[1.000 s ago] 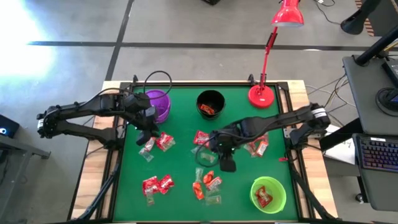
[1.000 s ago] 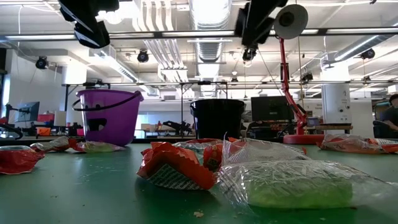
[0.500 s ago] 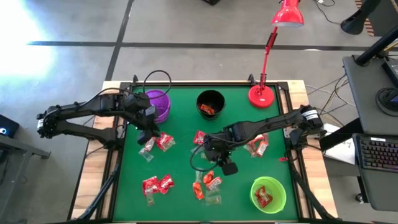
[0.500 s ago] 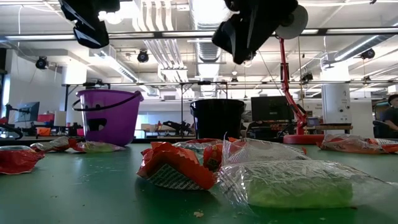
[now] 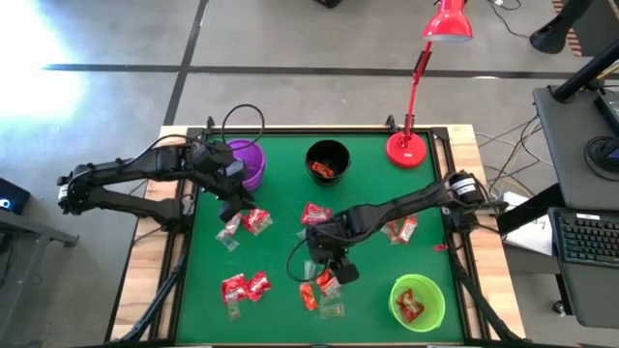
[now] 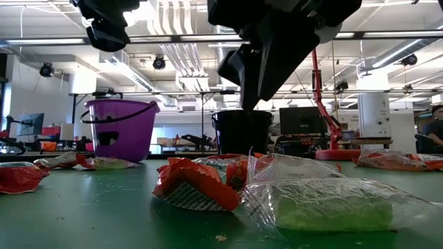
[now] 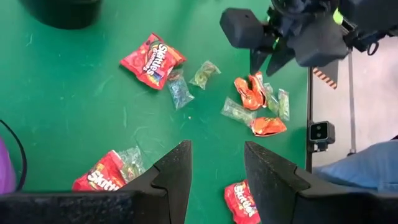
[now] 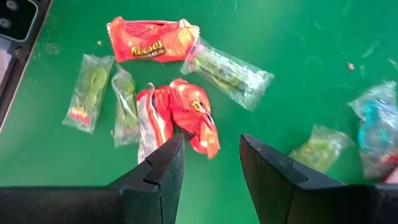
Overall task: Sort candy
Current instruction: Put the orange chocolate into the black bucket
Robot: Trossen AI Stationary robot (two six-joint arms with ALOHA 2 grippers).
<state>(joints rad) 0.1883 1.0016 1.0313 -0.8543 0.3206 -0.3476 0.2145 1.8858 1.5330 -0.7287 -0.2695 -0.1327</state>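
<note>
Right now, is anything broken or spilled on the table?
Nothing stands out. The candy lies loose in small piles on the green table, waiting to be sorted. The purple cup, black cup and green cup all stand upright.

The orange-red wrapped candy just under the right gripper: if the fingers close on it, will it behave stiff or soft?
The orange-red candy looks crumpled and folded, so its wrapper will probably bend and crush. It seems thin and light, so it may slide on the green table. The open right gripper hovers above it.
</note>
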